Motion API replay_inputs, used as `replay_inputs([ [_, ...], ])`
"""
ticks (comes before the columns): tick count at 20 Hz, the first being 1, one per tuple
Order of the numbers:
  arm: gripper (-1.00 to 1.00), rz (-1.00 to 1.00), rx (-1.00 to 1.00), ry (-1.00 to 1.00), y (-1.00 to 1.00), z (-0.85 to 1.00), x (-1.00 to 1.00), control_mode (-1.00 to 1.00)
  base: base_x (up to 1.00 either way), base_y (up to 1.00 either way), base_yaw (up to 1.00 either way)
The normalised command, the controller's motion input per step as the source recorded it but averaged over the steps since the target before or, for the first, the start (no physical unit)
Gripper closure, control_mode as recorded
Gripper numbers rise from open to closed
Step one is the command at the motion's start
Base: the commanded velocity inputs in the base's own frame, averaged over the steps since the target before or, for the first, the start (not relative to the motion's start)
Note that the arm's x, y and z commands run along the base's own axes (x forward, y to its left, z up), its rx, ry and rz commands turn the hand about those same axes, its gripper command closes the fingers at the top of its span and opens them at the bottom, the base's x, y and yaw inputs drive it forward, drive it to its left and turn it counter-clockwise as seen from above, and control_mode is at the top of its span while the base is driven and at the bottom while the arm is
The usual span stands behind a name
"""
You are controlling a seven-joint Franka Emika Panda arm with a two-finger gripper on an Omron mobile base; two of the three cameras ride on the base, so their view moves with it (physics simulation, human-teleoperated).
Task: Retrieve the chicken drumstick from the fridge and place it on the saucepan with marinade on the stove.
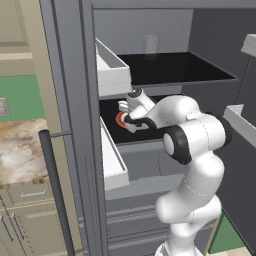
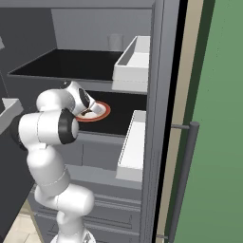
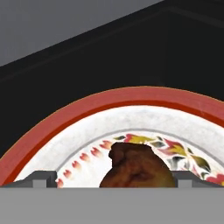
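Observation:
The fridge (image 1: 75, 100) stands open, and my arm reaches onto its lower dark shelf. There the chicken drumstick (image 3: 135, 168), a brown-orange lump, lies on a white plate with a red rim (image 3: 109, 105). That plate (image 2: 102, 111) also peeks out past the hand (image 1: 120, 119). My gripper (image 3: 114, 181) is open and low over the plate, with its fingertips (image 3: 43, 178) on either side of the drumstick and not touching it. The hand (image 1: 131, 107) covers the drumstick in the left base view. The saucepan, marinade and stove are out of view.
White door bins (image 1: 112, 67) (image 1: 114, 162) jut out beside the shelves on the left door. A pale translucent cup (image 1: 151, 45) stands on the upper shelf. The door's bar handle (image 1: 52, 185) is near. A marble counter (image 1: 20, 150) and beige cabinets (image 1: 30, 215) lie to the left.

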Motion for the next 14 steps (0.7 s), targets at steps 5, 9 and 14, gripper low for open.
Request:
replay_inputs([
  [5, 1.00, -0.01, 0.00, 0.01, 0.01, -0.17, 0.00, -1.00, 0.00, 0.00, 0.00],
  [9, 1.00, 0.00, 0.00, 0.01, 0.00, -0.01, 0.00, -1.00, 0.00, 0.00, 0.00],
  [14, 1.00, 0.00, 0.00, 0.00, 0.00, 0.00, 0.00, -1.00, 0.00, 0.00, 0.00],
])
